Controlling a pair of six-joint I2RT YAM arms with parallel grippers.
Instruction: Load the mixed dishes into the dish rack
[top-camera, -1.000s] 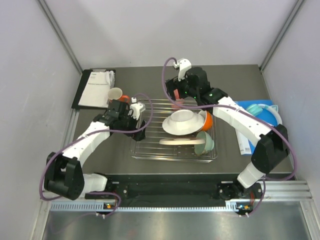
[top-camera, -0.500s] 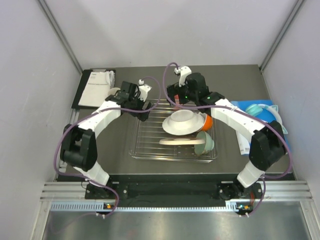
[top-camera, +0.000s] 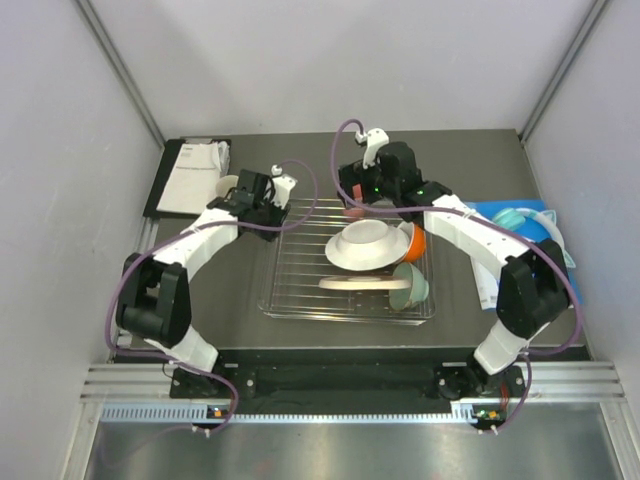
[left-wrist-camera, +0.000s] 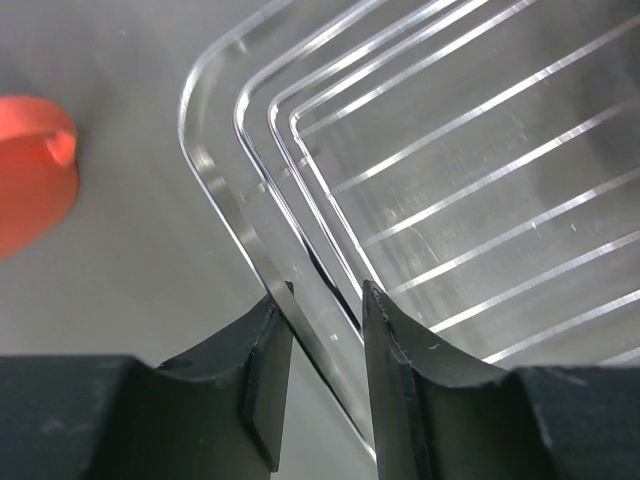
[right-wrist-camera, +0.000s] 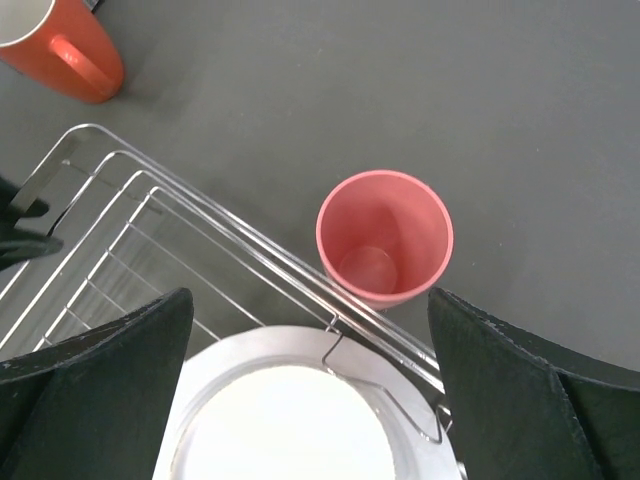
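Observation:
The silver wire dish rack (top-camera: 300, 275) holds a white bowl (top-camera: 365, 240) on a plate (top-camera: 338, 252), a mint-green bowl (top-camera: 410, 285) on its side and a beige plate (top-camera: 350, 284). My left gripper (top-camera: 272, 205) sits at the rack's far left corner, its jaws (left-wrist-camera: 325, 295) partly closed round the rim. The cream-and-orange mug (top-camera: 233, 187) stands on the table just left of it. My right gripper (top-camera: 362, 198) hangs open over the rack's far rim, the bowl (right-wrist-camera: 280, 425) below it. The pink cup (right-wrist-camera: 383, 235) stands upright just outside the rim.
A white booklet (top-camera: 195, 172) on a black board lies at the far left. Turquoise headphones (top-camera: 515, 220) rest on a blue sheet (top-camera: 543, 240) at the right. An orange item (top-camera: 414, 240) lies in the rack behind the white bowl. Grey walls close in both sides.
My left arm swung from the rack's left side to its far left corner, and its jaws partly closed around the rim. My right gripper shifted slightly toward the pink cup and stayed open.

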